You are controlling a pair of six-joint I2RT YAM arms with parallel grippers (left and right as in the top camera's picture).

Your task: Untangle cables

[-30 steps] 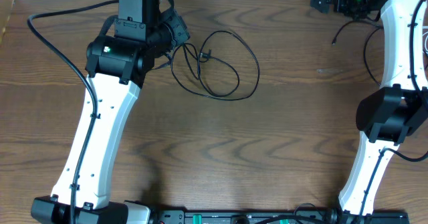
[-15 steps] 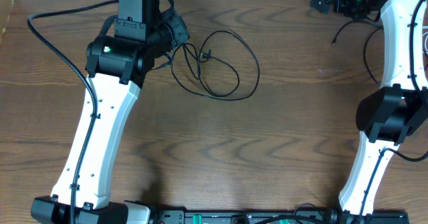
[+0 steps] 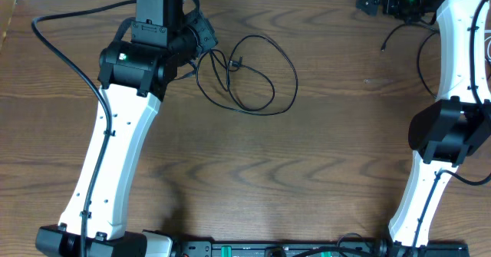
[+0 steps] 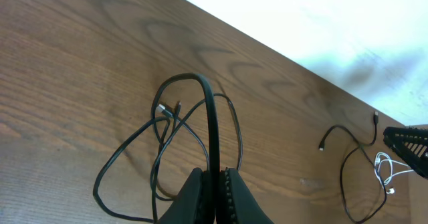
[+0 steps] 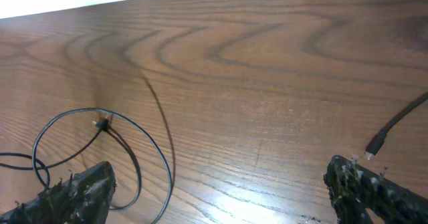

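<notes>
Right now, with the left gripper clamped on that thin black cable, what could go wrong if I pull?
The left gripper is shut on the thin black cable, whose loops cross near the small plug ends; pulling could cinch a knot instead of freeing it. The right gripper hangs open on nothing, so the whole cable may simply drag across the brown wooden table.

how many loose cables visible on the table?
3: looped thin black cable in the left fingers; second black cable far right; white cable beside it. Loops may hide more.
</notes>
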